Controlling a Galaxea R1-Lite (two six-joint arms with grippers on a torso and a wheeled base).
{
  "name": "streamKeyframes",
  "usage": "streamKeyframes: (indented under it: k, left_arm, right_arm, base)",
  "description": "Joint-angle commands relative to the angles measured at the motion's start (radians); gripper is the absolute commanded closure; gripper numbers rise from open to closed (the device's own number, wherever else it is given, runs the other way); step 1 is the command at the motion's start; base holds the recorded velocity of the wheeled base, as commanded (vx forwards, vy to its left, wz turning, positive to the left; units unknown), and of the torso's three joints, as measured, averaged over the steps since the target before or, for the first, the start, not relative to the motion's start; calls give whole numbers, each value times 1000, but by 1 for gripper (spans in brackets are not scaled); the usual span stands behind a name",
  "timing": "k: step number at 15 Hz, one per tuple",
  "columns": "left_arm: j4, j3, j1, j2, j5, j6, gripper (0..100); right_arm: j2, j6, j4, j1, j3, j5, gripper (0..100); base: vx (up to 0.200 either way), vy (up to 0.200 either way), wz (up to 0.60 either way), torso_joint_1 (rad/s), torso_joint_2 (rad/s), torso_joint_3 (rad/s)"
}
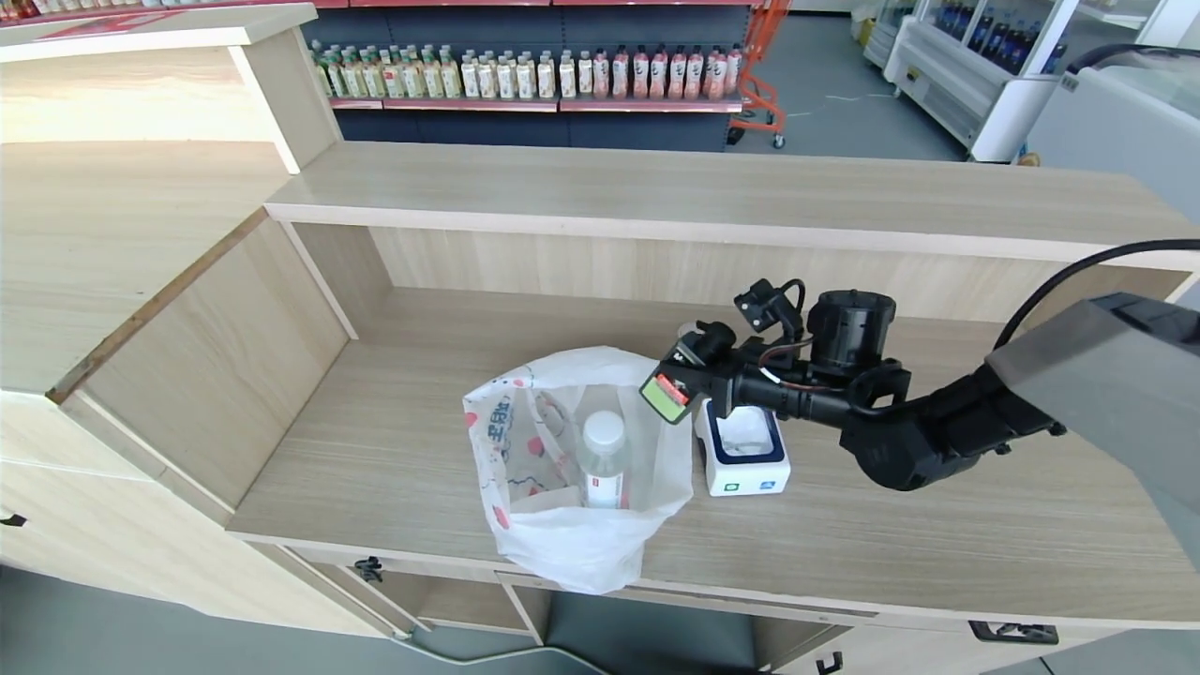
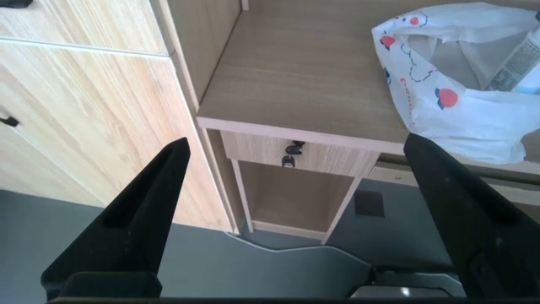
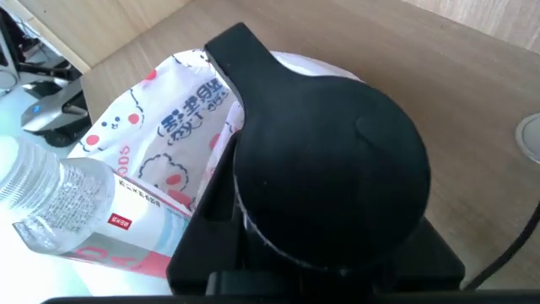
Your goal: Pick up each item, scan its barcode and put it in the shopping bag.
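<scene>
Wooden counter (image 1: pixel 375 450) carrying an open shopping bag (image 1: pixel 553 534). A scanner (image 1: pixel 745 459) sits just beside the bag at 3 o'clock. A bottle (image 1: pixel 603 459) is inside the bag, cap upward. The right claw (image 1: pixel 689 370), at the bag's 2 o'clock, is closed on a small green pack (image 1: pixel 667 397). The left claw (image 2: pixel 297 145) gapes wide and empty before the counter's front edge.

Left claw (image 2: pixel 297 143), fingers (image 2: pixel 143 219) wide apart, near the wooden counter's (image 2: pixel 287 76) front edge, white patterned shopping bag (image 2: pixel 447 110) on top
</scene>
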Motion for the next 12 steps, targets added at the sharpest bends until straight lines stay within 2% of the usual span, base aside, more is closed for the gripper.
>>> streamKeyframes:
  k: [1, 5, 7, 9, 12]
  left_arm:
    - [-1, 0, 0, 0, 0, -1, 0]
    - [-1, 0, 0, 0, 0, -1, 0]
    - [-1, 0, 0, 0, 0, -1, 0]
    - [-1, 0, 0, 0, 0, -1, 0]
    - [-1, 0, 0, 0, 0, -1, 0]
  right_arm:
    - [66, -1, 0, 5, -42, 14, 100]
    - [108, -2, 0, 22, -66, 35, 100]
    - [135, -5, -42, 34, -71, 37, 100]
    - [198, -15, -138, 33, -94, 43, 100]
    - [206, -21, -148, 37, -86, 43, 100]
  base:
    - [0, 0, 0, 0, 0, 0]
    - [0, 0, 0, 0, 0, 0]
    - [0, 0, 0, 0, 0, 0]
    - [0, 0, 0, 0, 0, 0]
    - [0, 0, 0, 0, 0, 0]
